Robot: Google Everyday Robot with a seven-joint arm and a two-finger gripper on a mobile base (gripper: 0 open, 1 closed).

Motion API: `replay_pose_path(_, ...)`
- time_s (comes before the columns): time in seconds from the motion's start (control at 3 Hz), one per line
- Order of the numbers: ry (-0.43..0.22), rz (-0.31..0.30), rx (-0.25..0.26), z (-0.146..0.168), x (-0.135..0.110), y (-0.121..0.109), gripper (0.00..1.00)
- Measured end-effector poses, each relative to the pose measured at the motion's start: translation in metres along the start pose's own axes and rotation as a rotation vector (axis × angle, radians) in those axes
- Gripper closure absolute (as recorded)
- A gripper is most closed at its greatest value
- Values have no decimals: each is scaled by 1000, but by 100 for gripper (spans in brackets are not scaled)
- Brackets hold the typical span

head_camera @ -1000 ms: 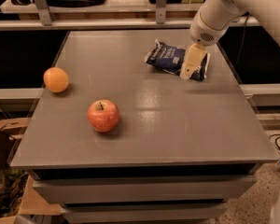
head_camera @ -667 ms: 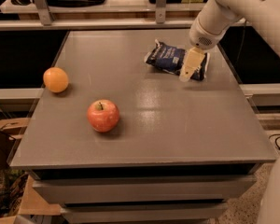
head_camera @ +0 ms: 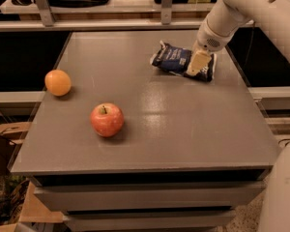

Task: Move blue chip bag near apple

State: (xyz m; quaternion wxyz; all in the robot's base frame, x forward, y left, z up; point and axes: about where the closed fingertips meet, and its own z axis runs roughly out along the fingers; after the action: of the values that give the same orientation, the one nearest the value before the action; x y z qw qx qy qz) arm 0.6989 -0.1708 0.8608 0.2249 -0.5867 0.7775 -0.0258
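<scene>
The blue chip bag [head_camera: 175,59] lies crinkled on the grey table [head_camera: 183,129] at the back right. The red apple [head_camera: 107,120] stands at the front left of the table, well apart from the bag. My gripper [head_camera: 198,65], cream-coloured on a white arm coming in from the upper right, is down on the right part of the bag and hides that part of it.
A plain orange fruit [head_camera: 57,82] sits near the table's left edge, behind and left of the apple. A shelf rail with metal posts [head_camera: 166,4] runs behind the table. The table's right edge is close to the bag. Part of the robot's white body [head_camera: 282,192] shows at lower right.
The gripper has moved lower on the bag's right part and is closing; the bag, apple and orange have not moved. The white body at lower right shows more.
</scene>
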Motion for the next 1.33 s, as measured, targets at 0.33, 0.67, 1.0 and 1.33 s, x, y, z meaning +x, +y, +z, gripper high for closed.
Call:
replay_pose_path(0.33,-7,-13,14,-9,-7,-5,64)
replay_pose_path(0.67,-17,-32,30,-21,-16,-9,86)
replay_pose_path(1.0,-36,-59,54,-36,-28,-13,100)
replay_pose_path(1.33,-67,-109,96,-60,-47,-17,100)
